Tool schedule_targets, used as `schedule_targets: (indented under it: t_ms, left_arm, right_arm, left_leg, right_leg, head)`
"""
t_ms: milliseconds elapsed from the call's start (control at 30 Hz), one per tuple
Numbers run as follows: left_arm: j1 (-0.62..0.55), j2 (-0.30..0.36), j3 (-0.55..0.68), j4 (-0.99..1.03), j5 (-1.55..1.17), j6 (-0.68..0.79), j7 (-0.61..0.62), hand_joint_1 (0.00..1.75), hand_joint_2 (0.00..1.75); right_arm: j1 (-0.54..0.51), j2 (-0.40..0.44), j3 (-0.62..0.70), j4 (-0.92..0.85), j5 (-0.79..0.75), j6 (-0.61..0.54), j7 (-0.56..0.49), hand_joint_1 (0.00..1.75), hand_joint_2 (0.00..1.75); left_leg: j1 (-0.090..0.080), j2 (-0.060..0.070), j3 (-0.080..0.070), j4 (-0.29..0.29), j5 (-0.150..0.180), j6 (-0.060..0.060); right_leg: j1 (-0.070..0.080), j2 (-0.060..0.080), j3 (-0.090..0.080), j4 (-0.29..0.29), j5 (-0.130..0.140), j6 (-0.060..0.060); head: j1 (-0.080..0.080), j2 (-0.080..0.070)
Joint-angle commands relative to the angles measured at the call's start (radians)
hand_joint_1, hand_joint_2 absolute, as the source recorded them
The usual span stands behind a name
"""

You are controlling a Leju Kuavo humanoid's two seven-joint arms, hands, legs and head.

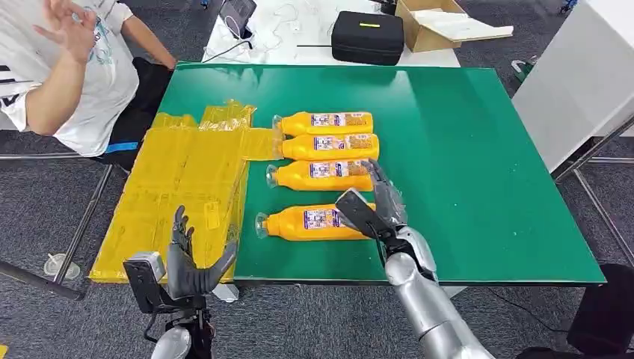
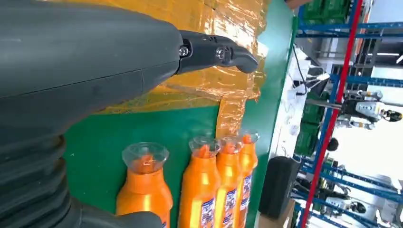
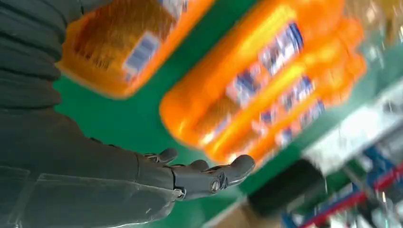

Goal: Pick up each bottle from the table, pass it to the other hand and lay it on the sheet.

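Note:
Several orange bottles lie on their sides on the green table [image 1: 463,149], caps toward the yellow sheet [image 1: 187,179]. Three lie close together [image 1: 329,146]; the nearest bottle [image 1: 306,223] lies apart from them. My right hand [image 1: 374,209] hovers at the nearest bottle's base end, fingers apart, thumb over the bottle, holding nothing. The blurred right wrist view has that bottle [image 3: 128,42] beside the palm and the fingers [image 3: 209,178] stretched out free. My left hand [image 1: 191,262] is open at the sheet's near edge. The left wrist view faces the bottle caps [image 2: 145,159].
A person in a white shirt [image 1: 82,67] sits at the table's far left corner, beside the sheet. Behind the green table a white table carries a black case [image 1: 366,36] and a cardboard box [image 1: 441,22]. A white tabletop [image 1: 576,82] stands close on the right.

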Motion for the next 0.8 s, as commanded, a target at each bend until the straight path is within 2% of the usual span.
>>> schedule_targets:
  t_ms: [33,300,400,467,567,667,733,767,800]
  left_arm:
    - [-0.043,0.01,0.035,0.082,-0.008,-0.007,0.001,0.0,1.75]
    - [-0.043,0.01,0.035,0.082,-0.008,-0.007,0.001,0.0,1.75]
    - [-0.043,0.01,0.035,0.082,-0.008,-0.007,0.001,0.0,1.75]
    - [-0.05,0.011,0.046,0.083,-0.018,-0.016,-0.002,0.0,1.75]
    - [-0.055,0.01,0.049,0.089,-0.022,-0.019,-0.003,0.0,1.75]
    - [-0.052,0.006,0.053,0.091,-0.022,-0.025,-0.009,0.0,1.75]
    - [-0.051,0.007,0.055,0.094,-0.02,-0.028,-0.015,0.0,1.75]
    - [-0.052,0.007,0.056,0.097,-0.02,-0.028,-0.015,0.0,1.75]
    - [-0.054,0.006,0.06,0.103,-0.019,-0.03,-0.016,0.0,1.75]
  right_arm:
    - [-0.13,-0.036,0.1,0.227,-0.017,0.064,-0.01,0.0,1.75]
    - [-0.13,-0.036,0.1,0.227,-0.017,0.064,-0.01,0.0,1.75]
    - [-0.13,-0.036,0.1,0.227,-0.017,0.064,-0.01,0.0,1.75]
    - [-0.157,-0.037,0.149,0.228,-0.051,0.106,-0.048,0.0,1.75]
    - [-0.15,-0.034,0.169,0.16,-0.07,0.079,-0.088,0.0,1.75]
    - [-0.136,-0.046,0.185,0.066,-0.085,0.062,-0.084,0.0,1.75]
    - [-0.148,-0.064,0.202,0.059,-0.097,0.101,-0.071,0.0,1.75]
    - [-0.154,-0.07,0.212,0.065,-0.099,0.116,-0.07,0.0,1.75]
    - [-0.162,-0.074,0.231,0.073,-0.095,0.127,-0.07,0.0,1.75]
  left_leg:
    - [-0.001,0.002,0.004,-0.001,-0.001,0.001]
    - [-0.001,0.002,0.004,-0.001,-0.001,0.001]
    - [-0.001,0.003,0.009,-0.002,-0.002,0.002]
    - [-0.001,0.001,0.003,-0.001,-0.001,0.001]
    - [-0.001,0.001,0.005,-0.001,-0.001,0.001]
    - [-0.001,0.004,0.008,-0.001,-0.003,0.002]
    - [-0.001,0.004,0.01,0.0,-0.004,0.002]
    - [-0.001,0.002,0.004,0.0,-0.002,0.001]
    - [-0.001,0.001,0.004,0.0,-0.002,0.001]
  right_leg:
    - [0.0,0.001,0.004,-0.001,0.0,-0.001]
    - [0.0,0.001,0.004,-0.001,0.0,-0.001]
    - [0.0,0.001,0.008,-0.002,-0.002,-0.002]
    - [0.0,0.0,0.003,-0.001,-0.001,-0.001]
    - [0.0,0.0,0.005,-0.001,-0.001,-0.001]
    - [0.0,0.002,0.007,0.0,-0.002,-0.002]
    - [0.0,0.002,0.009,0.0,-0.003,-0.002]
    - [-0.001,0.0,0.003,0.0,-0.001,-0.001]
    - [0.0,0.0,0.004,0.0,-0.002,-0.001]
  head:
    - [0.0,0.0]
    - [0.0,0.0]
    - [0.0,0.0]
    - [0.0,0.0]
    - [0.0,0.0]
    - [0.0,0.0]
    - [0.0,0.0]
    - [0.0,0.0]
    - [0.0,0.0]
